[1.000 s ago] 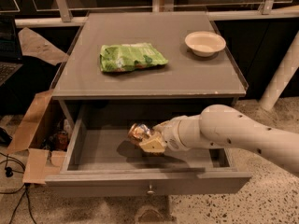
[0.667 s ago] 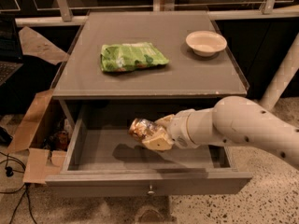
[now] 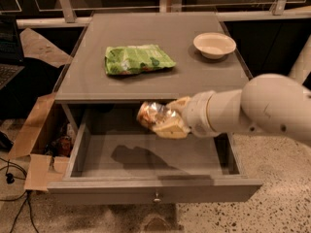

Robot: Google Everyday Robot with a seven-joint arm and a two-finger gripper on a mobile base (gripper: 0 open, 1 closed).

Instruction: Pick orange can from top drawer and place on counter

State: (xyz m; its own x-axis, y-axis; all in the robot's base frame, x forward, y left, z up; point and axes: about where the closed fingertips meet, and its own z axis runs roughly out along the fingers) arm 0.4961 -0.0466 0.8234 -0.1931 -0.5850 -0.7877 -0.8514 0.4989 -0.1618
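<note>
My gripper (image 3: 163, 119) is shut on the orange can (image 3: 149, 114), an orange-brown can with shiny mottled patches. It holds the can in the air above the open top drawer (image 3: 150, 191), just below the front edge of the counter (image 3: 194, 79). The can lies tilted, its end pointing left. The white arm reaches in from the right. The drawer floor beneath shows only the arm's shadow. The drawer's small round knob (image 3: 156, 197) sits at the middle of its front.
A green crinkly snack bag (image 3: 137, 59) lies on the counter's left middle. A white bowl (image 3: 214, 44) stands at the counter's back right. A cardboard box (image 3: 41, 144) with clutter sits on the floor left of the cabinet.
The gripper has lifted the can from the drawer floor up to just under the counter's front edge. The arm has risen with it.
</note>
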